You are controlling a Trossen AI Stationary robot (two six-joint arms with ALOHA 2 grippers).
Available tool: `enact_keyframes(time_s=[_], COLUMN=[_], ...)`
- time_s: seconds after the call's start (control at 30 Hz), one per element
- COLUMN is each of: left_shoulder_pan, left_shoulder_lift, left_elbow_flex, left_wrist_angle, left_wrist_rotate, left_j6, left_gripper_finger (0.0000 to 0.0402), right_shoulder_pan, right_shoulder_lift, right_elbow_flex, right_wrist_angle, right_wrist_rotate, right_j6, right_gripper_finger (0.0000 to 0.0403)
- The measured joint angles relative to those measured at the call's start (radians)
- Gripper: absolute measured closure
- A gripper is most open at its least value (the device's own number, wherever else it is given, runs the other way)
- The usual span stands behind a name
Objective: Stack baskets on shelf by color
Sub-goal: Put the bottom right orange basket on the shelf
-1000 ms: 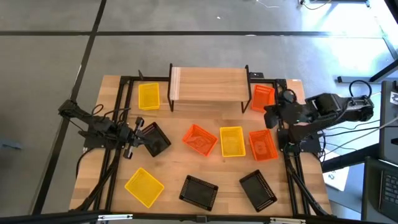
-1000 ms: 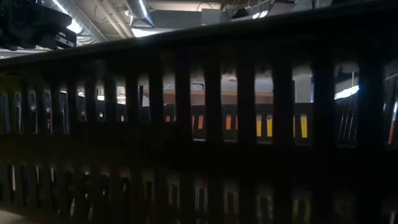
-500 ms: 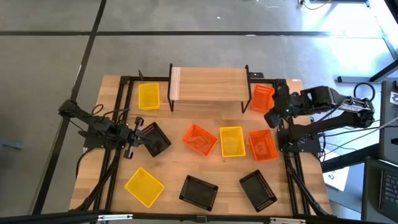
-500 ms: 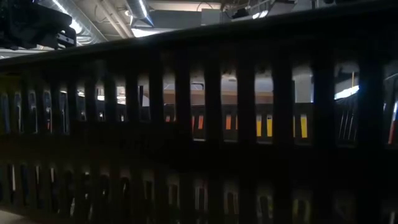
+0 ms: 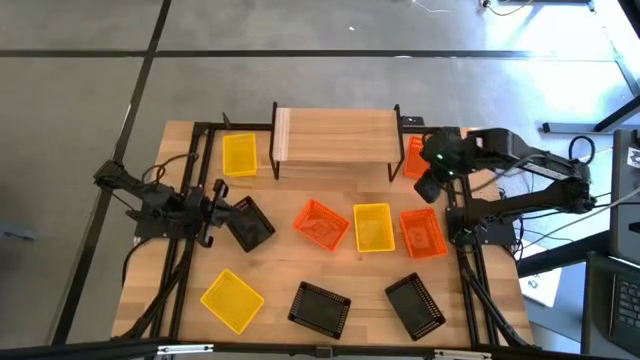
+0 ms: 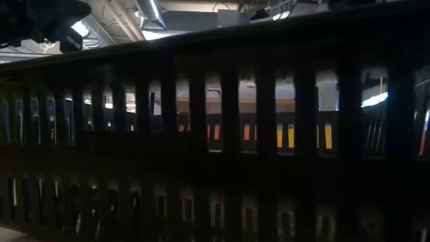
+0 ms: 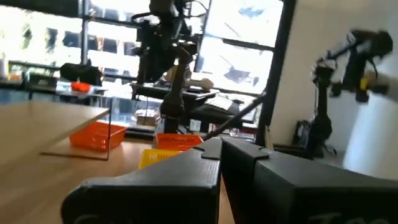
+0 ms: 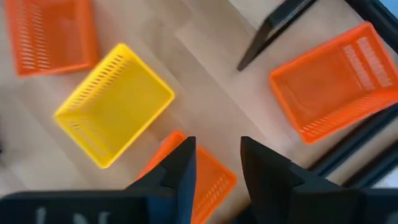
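Baskets, orange: three on the bench. One (image 5: pixel 421 156) lies just beside the shelf's right legs, partly under the right arm; one (image 5: pixel 321 223) sits tilted in front of the shelf near the middle; one (image 5: pixel 422 233) lies at the right end of the middle row.
Baskets, yellow: three. One (image 5: pixel 239 155) lies beside the shelf's left legs; one (image 5: pixel 372 227) stands between the two front orange baskets; one (image 5: pixel 232 300) lies tilted near the front left.
Baskets, black: three. One (image 5: pixel 247 222) is at the left hand; two lie along the front edge, one (image 5: pixel 319 307) middle and one (image 5: pixel 415 306) to its right.
Shelf (image 5: pixel 334 136): light wood, at the back middle of the bench, its top bare.
Bench (image 5: pixel 270 270): wood top carrying all nine baskets.
Left hand (image 5: pixel 216 213): raised at the left side of the bench, fingers closed above the near rim of the black basket beside it.
Right hand (image 5: pixel 427 183): above the right side of the bench, between the back orange basket and the right front one, fingers spread apart and holding nothing; its wrist view looks down on three orange baskets and the yellow one.
Low view: blocked by a dark slotted wall close to the lens.
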Motion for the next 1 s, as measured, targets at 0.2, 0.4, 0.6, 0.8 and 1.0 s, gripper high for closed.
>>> enact_keyframes(time_s=[0.2, 0.4, 0.6, 0.8, 1.0], left_shoulder_pan=[0.000, 0.000, 0.000, 0.000, 0.000], left_shoulder_lift=[0.000, 0.000, 0.000, 0.000, 0.000], left_elbow_flex=[0.054, 0.098, 0.107, 0.107, 0.107], left_wrist_angle=[0.000, -0.045, -0.062, -0.072, -0.074], left_wrist_rotate=[-0.014, -0.014, -0.018, -0.020, -0.021], left_j6=[-0.023, -0.023, -0.023, -0.023, 0.026], left_gripper_finger=[0.0401, 0.0401, 0.0401, 0.0401, 0.0401], right_shoulder_pan=[-0.128, -0.211, -0.200, -0.153, -0.082], right_shoulder_lift=[0.098, 0.197, 0.228, 0.229, 0.228], right_elbow_flex=[0.000, 0.000, 0.000, 0.000, -0.101], right_wrist_angle=[-0.007, -0.085, -0.120, -0.123, -0.084], right_wrist_rotate=[-0.097, -0.156, -0.285, -0.421, -0.393], right_j6=[-0.206, -0.367, -0.619, -0.738, -0.748], right_gripper_finger=[0.0276, 0.0276, 0.0276, 0.0276, 0.0276])
